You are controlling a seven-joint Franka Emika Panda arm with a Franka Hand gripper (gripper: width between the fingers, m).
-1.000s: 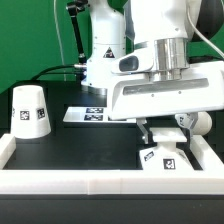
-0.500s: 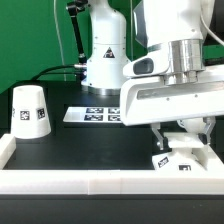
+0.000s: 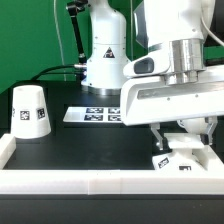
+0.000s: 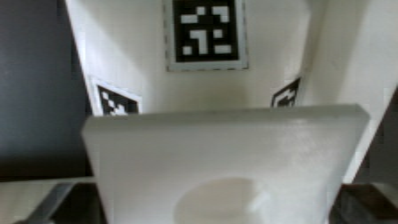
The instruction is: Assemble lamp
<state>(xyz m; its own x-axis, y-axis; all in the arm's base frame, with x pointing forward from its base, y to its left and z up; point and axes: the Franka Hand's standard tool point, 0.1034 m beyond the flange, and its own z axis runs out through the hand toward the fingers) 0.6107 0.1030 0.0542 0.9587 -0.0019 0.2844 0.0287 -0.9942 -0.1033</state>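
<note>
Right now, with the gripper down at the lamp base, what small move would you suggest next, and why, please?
Probably lift the gripper straight up, once open: the lamp base sits close by the white wall, and the shade stands apart at the exterior view's left.

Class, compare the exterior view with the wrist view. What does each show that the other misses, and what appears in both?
Only the exterior view shows the shade, standing narrow end up at that view's left. It also shows the marker board behind and the gripper from outside. Only the wrist view shows a large close-up tag. Both show the tagged white base under the gripper.
</note>
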